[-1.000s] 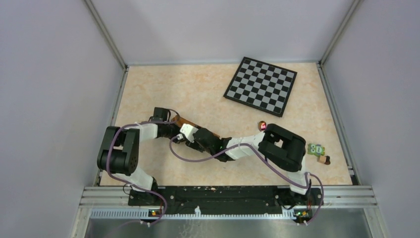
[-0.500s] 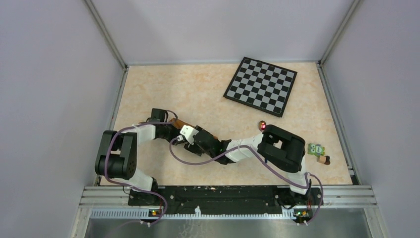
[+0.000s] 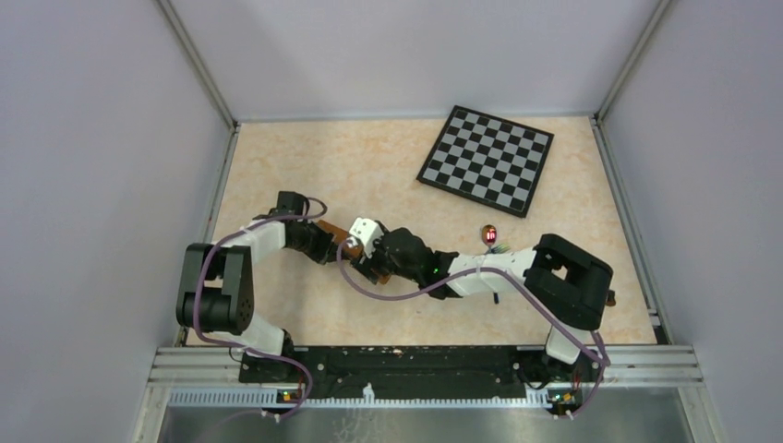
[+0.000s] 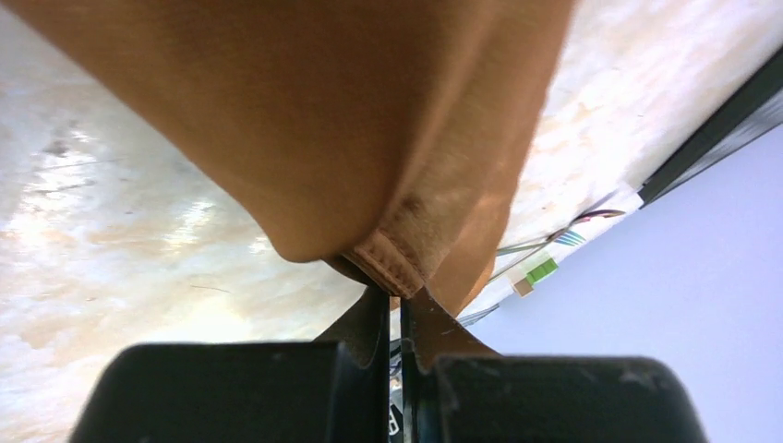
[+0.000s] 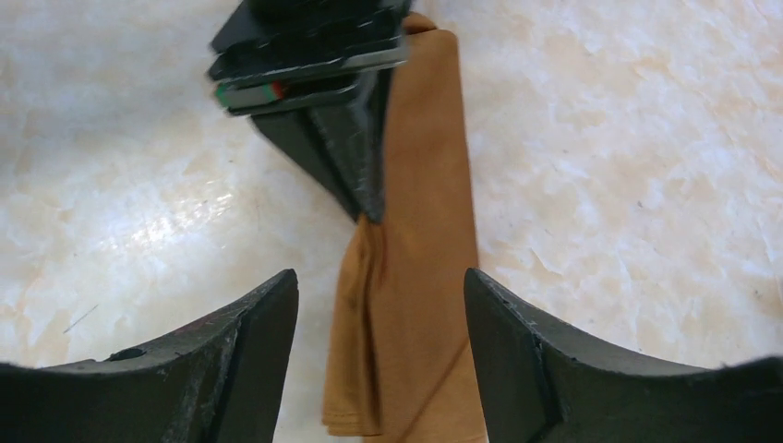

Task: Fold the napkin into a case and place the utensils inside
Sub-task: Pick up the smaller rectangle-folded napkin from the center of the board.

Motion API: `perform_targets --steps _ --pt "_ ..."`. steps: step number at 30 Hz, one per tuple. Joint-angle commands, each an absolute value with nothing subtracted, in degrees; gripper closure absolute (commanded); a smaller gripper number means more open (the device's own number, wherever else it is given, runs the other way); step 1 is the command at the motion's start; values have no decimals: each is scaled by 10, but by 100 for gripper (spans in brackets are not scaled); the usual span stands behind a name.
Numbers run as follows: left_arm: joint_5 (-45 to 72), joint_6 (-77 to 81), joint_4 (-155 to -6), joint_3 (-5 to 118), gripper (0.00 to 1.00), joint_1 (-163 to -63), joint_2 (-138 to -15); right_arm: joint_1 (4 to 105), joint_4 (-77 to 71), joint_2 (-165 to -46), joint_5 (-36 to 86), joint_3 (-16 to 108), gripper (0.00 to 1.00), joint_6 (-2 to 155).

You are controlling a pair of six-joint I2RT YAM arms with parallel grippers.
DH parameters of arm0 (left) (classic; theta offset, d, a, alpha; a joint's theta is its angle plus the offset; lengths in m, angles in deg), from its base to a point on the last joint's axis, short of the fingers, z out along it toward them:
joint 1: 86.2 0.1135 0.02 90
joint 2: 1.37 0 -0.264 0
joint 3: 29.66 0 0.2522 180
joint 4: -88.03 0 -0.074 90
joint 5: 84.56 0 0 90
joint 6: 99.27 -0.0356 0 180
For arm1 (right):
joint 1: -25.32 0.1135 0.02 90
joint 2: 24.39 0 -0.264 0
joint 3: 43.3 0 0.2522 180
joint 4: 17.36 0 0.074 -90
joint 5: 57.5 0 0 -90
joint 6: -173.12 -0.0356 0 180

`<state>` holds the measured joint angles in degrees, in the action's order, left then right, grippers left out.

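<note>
We judge step: folding, case nearly formed. Soft rust-brown cloth napkin (image 5: 420, 277), now narrow long strip, lies left of centre of beige marbled table (image 3: 369, 166), toward near edge. Left gripper (image 4: 399, 309) pinches its edge. Right gripper (image 5: 380, 305) spread wide, straddling strip, touching nothing. Slim dark spoon with reddish bowl (image 3: 489, 233) lies right of centre, well apart; we see nothing inside fold. Next, we think: right gripper closes on cloth.
</note>
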<state>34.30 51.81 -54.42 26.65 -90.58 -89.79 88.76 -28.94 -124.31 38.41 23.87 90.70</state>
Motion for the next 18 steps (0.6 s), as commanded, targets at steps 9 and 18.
perform_targets --steps 9,18 --pt "353 505 -479 333 100 -902 -880 940 -272 -1334 497 330 36 988" --pt "352 504 -482 329 100 -902 -882 951 -297 -1386 582 353 37 1037"
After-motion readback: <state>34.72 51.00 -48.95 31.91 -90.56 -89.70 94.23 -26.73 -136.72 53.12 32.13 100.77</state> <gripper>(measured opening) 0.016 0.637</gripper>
